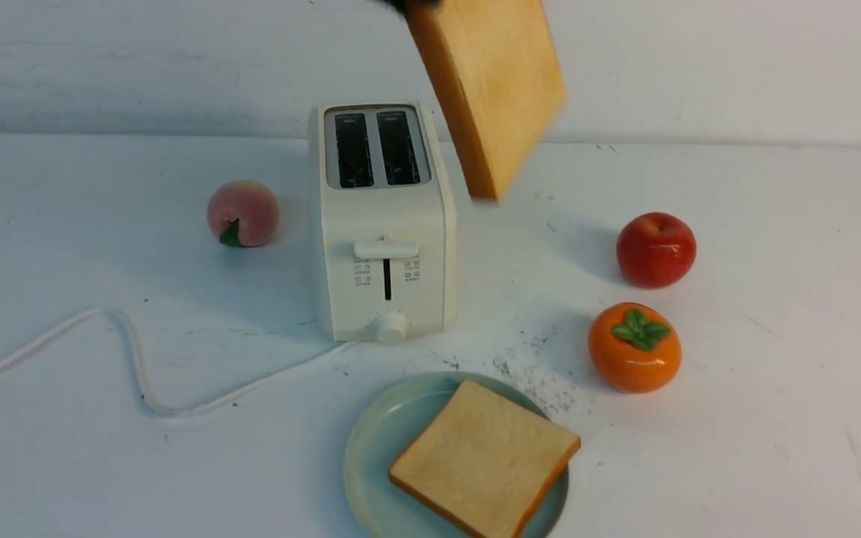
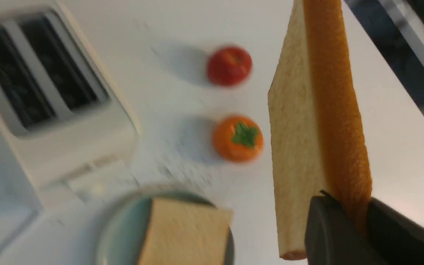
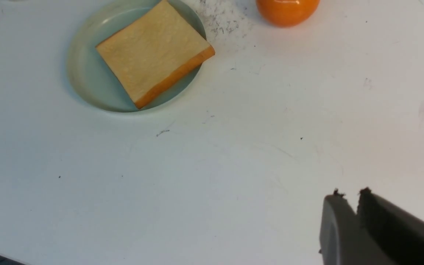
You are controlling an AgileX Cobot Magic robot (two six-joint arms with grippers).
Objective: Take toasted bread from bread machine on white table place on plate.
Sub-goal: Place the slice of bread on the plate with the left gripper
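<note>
- Left wrist view: left hand (image 2: 348, 217) pinches a slice (image 2: 318, 121) by its crust.
- Lower it flat onto the slice (image 1: 484, 458) on the plate (image 1: 371, 448).
- Right hand (image 3: 350, 198): nearly closed, empty.

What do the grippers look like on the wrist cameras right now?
Both show only fingertips. The left gripper has two broad, matte dark grey fingers with flat, blunt ends. The right gripper looks alike, its tips slightly ragged at the edges. No cables or markings are visible; the arms themselves are out of frame.
</note>
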